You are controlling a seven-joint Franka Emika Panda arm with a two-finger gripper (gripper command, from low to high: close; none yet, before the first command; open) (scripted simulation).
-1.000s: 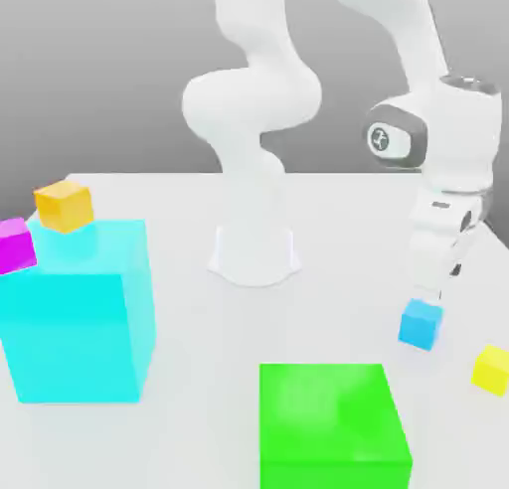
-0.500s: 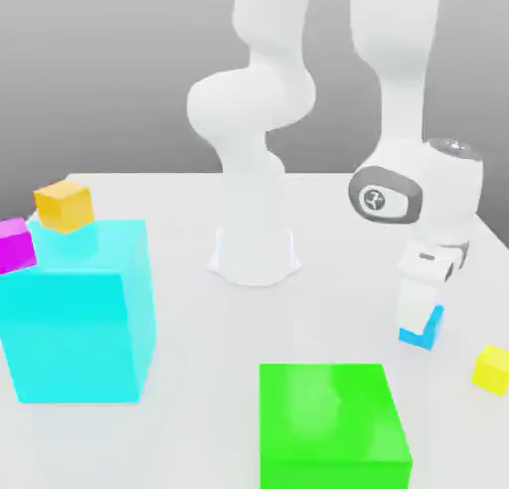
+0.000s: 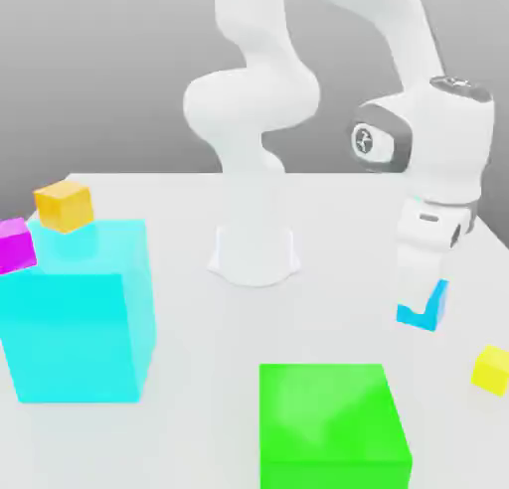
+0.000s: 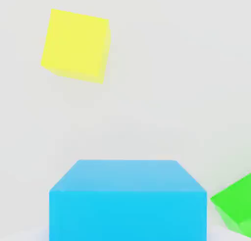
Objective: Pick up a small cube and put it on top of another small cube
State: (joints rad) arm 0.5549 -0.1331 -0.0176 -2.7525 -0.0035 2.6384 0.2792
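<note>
My gripper (image 3: 422, 298) is shut on the small sky-blue cube (image 3: 427, 314) at the exterior view's right, and one white finger (image 3: 418, 270) covers part of the cube. The cube hangs just above the white table (image 3: 179, 194). In the hand view the same sky-blue cube (image 4: 127, 198) sits close up, with a small yellow cube (image 4: 75, 45) on the table beyond it. That yellow cube (image 3: 490, 368) lies a little to the exterior view's right of the held cube and nearer the front.
A big cyan block (image 3: 78, 313) stands at the left, with a small orange cube (image 3: 64, 205) and a small magenta cube (image 3: 15, 244) by it. A big green block (image 3: 331, 424) fills the front middle, its corner (image 4: 238, 205) showing in the hand view. The arm's base (image 3: 254, 253) stands behind.
The gripper came down over the sky-blue cube and shut on it. Since half a second ago it has risen a little, carrying the cube.
</note>
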